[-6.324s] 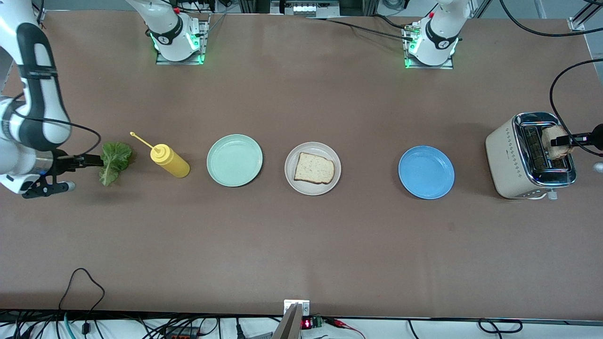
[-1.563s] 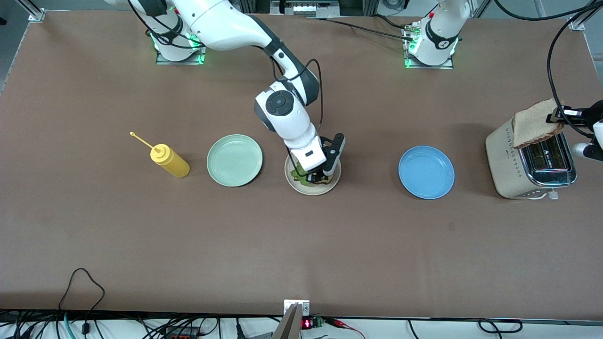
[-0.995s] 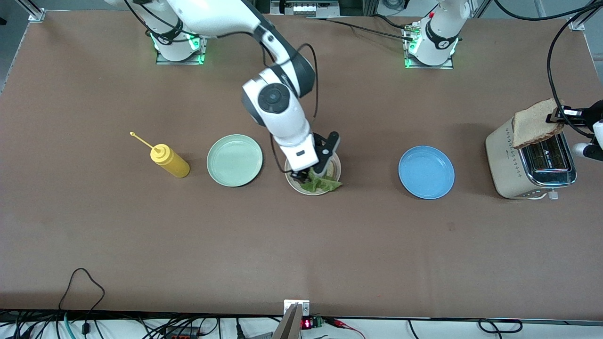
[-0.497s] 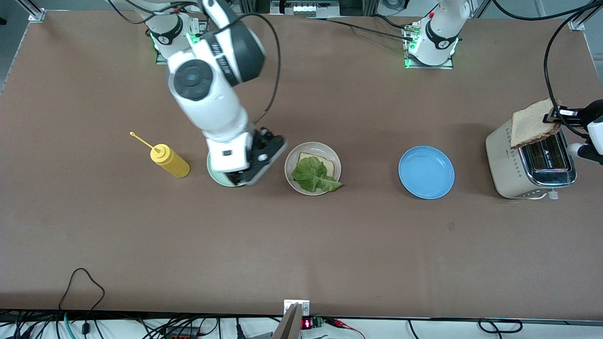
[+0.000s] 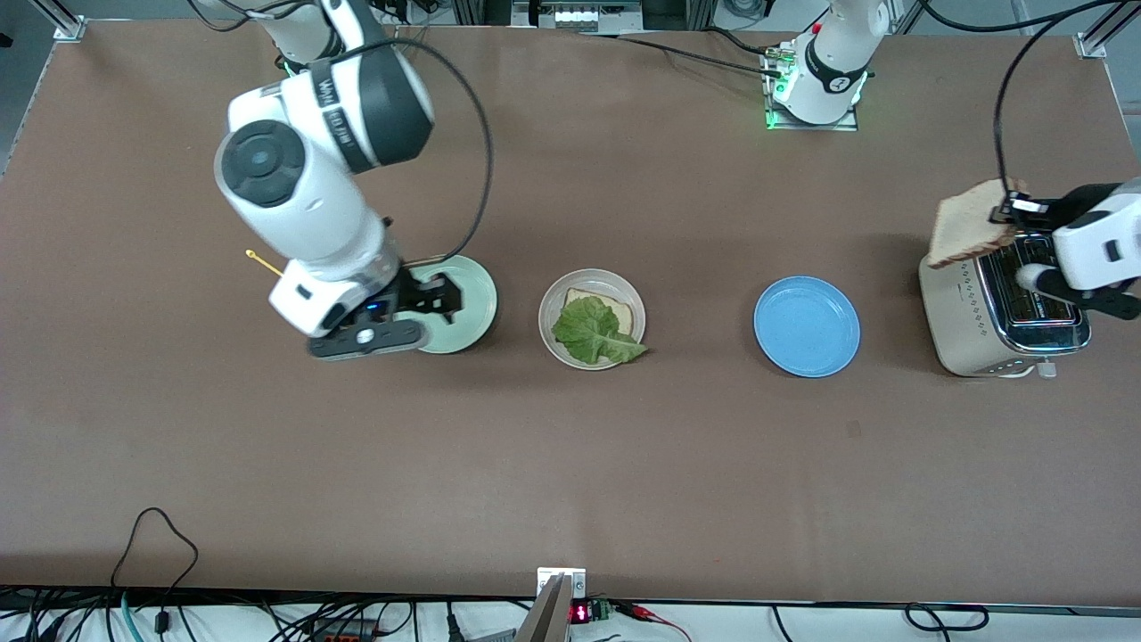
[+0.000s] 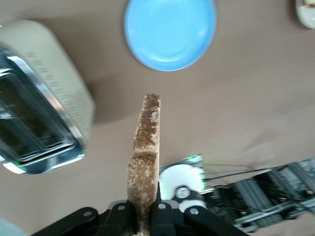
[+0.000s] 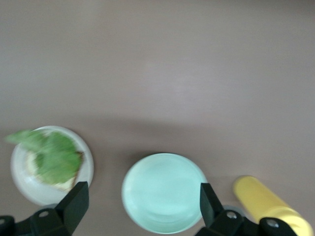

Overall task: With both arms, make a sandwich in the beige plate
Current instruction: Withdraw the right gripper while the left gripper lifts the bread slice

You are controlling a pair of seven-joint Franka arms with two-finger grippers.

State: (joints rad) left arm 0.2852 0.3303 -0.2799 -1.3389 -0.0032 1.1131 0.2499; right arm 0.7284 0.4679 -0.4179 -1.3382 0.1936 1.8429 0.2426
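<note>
Surface: a brown table (image 5: pixel 570 464) with cables along its nearest edge and both arm bases bolted along its farthest edge.

Toward the right arm's end, a yellow squeeze bottle (image 7: pixel 268 204) lies on the table, largely covered in the front view by the right arm. The right gripper (image 5: pixel 434 303) hangs over the mint-green plate (image 5: pixel 468 299), fingers spread wide and empty; the wrist view shows that plate bare between them.

Beside it, at mid-table, stands the beige plate (image 5: pixel 551 332). It carries one bread slice (image 5: pixel 615 306) with a lettuce leaf (image 5: pixel 590 330) laid on top, the leaf's tip overhanging the rim on the side nearer the front camera. Nothing lies over the leaf.

Next along, toward the left arm's end, the blue plate (image 5: pixel 807 325) stands bare.

Near the end of the table sits a cream toaster (image 5: pixel 967 316), slots upward. The left gripper (image 5: pixel 1007 214) is over it, fingers pinching a second bread slice (image 5: pixel 967 234) by its edge, held clear of the slots.
</note>
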